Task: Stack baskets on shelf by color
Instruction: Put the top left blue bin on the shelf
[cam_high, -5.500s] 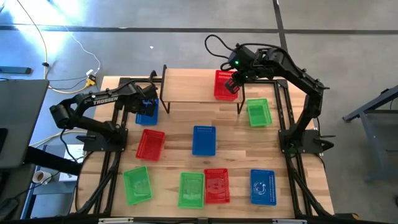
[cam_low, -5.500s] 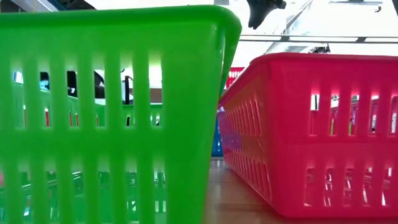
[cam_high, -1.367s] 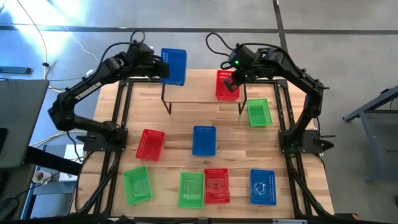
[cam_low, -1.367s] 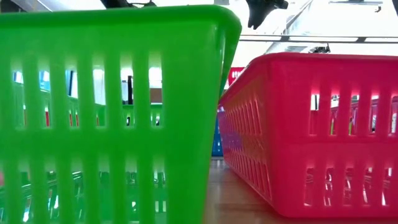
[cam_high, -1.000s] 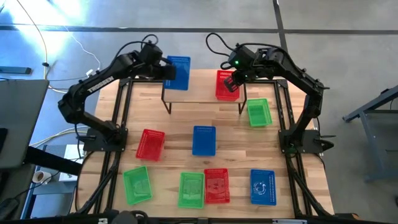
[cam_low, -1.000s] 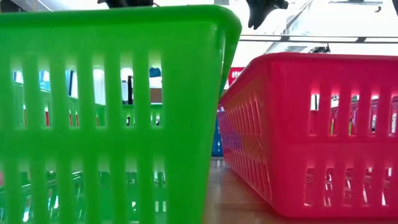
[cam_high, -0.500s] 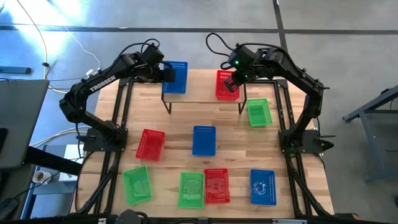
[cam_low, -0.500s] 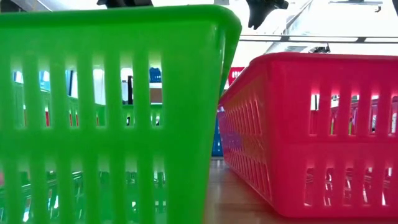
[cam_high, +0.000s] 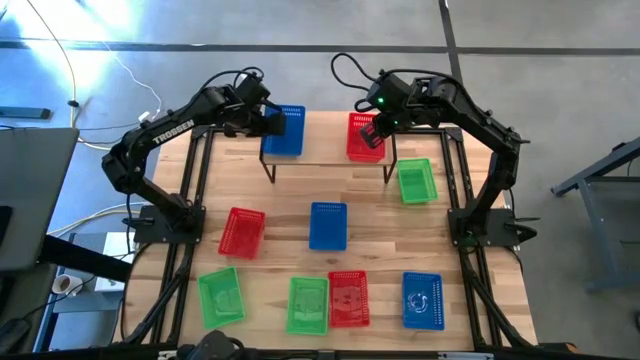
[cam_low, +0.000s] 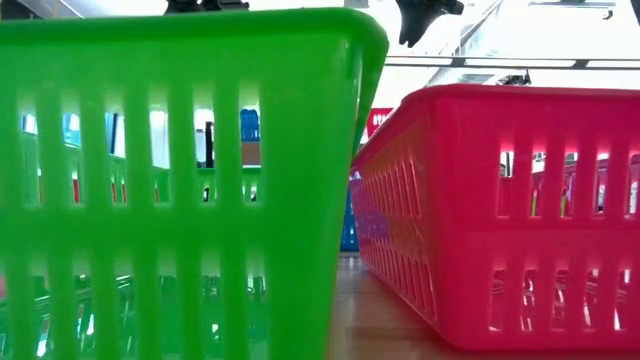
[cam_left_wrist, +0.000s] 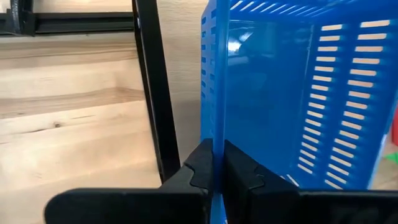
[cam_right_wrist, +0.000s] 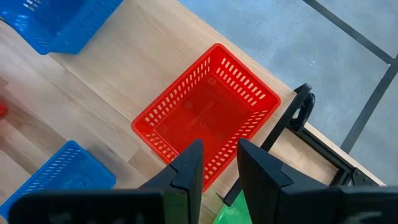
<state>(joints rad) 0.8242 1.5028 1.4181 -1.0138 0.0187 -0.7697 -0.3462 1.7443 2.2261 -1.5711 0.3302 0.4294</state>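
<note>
The shelf (cam_high: 325, 140) stands at the table's far edge. A red basket (cam_high: 362, 135) sits on its right end. My right gripper (cam_right_wrist: 219, 163) hovers open over that basket's end (cam_right_wrist: 205, 118). My left gripper (cam_high: 268, 122) is shut on a blue basket (cam_high: 284, 131), which it holds over the shelf's left end. The low view shows this basket (cam_low: 249, 124) just above the board. Whether it rests on the board, I cannot tell. My left gripper pinches the blue basket's left side wall (cam_left_wrist: 213, 134), one finger inside the basket and one outside. The fingers reach in from the table's left, slanting down. The basket (cam_left_wrist: 280, 93) stays roughly level beside the shelf's black leg (cam_left_wrist: 152, 93). My right gripper's fingers stand apart over the red basket's end wall; whether they touch it, I cannot tell.
Loose baskets lie on the table: red (cam_high: 241, 231), blue (cam_high: 327, 225), green (cam_high: 416, 181), and along the near edge green (cam_high: 220, 297), green (cam_high: 308, 305), red (cam_high: 348, 299), blue (cam_high: 422, 300). A green basket (cam_low: 180, 180) and a red one (cam_low: 500, 210) fill the low view.
My left gripper has carried the blue basket up from the table, over the shelf's left end. It has closed on the basket.
</note>
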